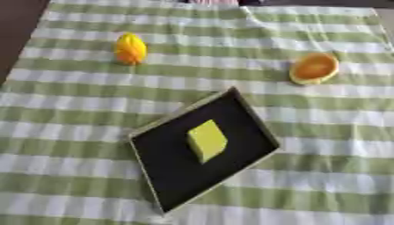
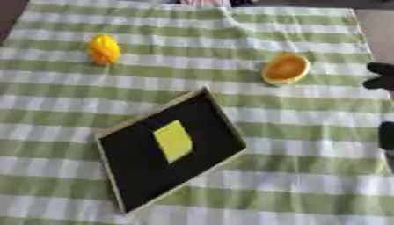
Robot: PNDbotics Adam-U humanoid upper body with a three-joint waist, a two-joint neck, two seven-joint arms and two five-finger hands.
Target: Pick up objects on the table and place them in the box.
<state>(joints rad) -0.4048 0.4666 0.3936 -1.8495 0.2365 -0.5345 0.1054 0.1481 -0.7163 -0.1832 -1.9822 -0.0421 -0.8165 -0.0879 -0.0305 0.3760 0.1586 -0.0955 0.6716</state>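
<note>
The box (image 1: 165, 176), a shallow dark tray with a pale rim, lies turned cornerwise on the green-and-white striped tablecloth (image 1: 331, 176) and serves as the landmark here. Inside it, roughly at its middle, sits a yellow block (image 1: 206, 140), resting on the dark floor of the box and clear of the rim on all sides.

To the right of the box, at the right edge of the right eye view, the right hand (image 2: 380, 75) shows only as dark shapes cut by the frame; whether its fingers are spread or curled cannot be told, and nothing is seen in it. The yellow block lies well apart from this hand, off to its left and nearer the camera.

Beyond the box and to its right, an orange rounded object (image 1: 314, 68) with a pale rim lies on the cloth, near the right hand and just to its left, not touching it.

Beyond the box and to its left, a yellow-orange object (image 1: 130, 48) stands on the cloth, well apart from the box and from the hand.

The left hand shows in neither view.
</note>
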